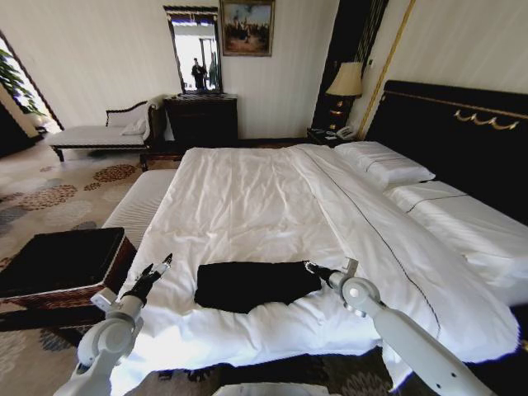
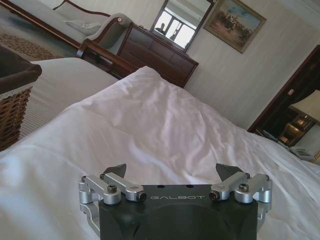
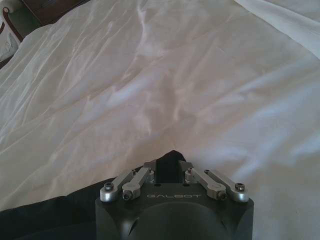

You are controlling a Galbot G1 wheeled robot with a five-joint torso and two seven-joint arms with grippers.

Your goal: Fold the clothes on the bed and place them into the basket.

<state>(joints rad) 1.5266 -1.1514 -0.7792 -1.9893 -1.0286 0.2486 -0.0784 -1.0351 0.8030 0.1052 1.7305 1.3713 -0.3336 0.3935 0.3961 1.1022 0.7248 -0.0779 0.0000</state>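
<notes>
The clothes (image 1: 247, 285), a black shirt folded into a flat rectangle, lie on the white sheet near the foot of the bed (image 1: 247, 198). At the shirt's right edge my right gripper (image 1: 312, 268) is closing on a corner of the fabric. In the right wrist view that gripper (image 3: 168, 164) has the black cloth (image 3: 50, 215) between its fingertips, not yet pinched. Left of the shirt and apart from it, my left gripper (image 1: 157, 272) hangs open, and the left wrist view shows it (image 2: 171, 172) spread wide over bare sheet. The basket (image 1: 62, 264) stands left of the bed, its woven side (image 2: 15, 100) showing.
A white striped bench (image 1: 140, 206) stands between the basket and the bed. Pillows (image 1: 384, 161) and the black headboard (image 1: 462, 132) are at the right. A dark dresser (image 1: 202, 120) with a mirror and a chaise (image 1: 99, 132) stand at the far wall.
</notes>
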